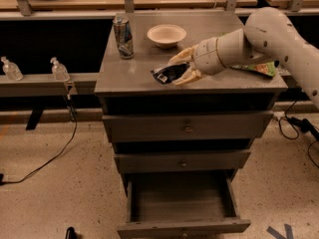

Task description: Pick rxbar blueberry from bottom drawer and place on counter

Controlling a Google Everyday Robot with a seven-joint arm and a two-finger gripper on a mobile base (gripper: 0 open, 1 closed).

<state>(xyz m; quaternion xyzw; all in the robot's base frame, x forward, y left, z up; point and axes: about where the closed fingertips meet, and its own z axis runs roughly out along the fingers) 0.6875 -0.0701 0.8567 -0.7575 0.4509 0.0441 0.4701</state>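
The rxbar blueberry (pixel 167 74) is a dark shiny wrapper with small white marks, lying on the grey counter (pixel 129 73) near its front edge. My gripper (pixel 182 67) is low over the counter, its pale fingers (pixel 180 56) spread on either side of the bar's right end, one behind and one in front. I cannot tell whether they press on it. The arm comes in from the right. The bottom drawer (pixel 182 205) is pulled out below, and its inside shows nothing in it.
A drinks can (pixel 123 36) and a pale bowl (pixel 166 35) stand at the back of the counter. A green chip bag (pixel 259 68) lies at its right edge behind my arm. Two upper drawers are closed. Two small bottles (pixel 59 69) sit on a ledge at left.
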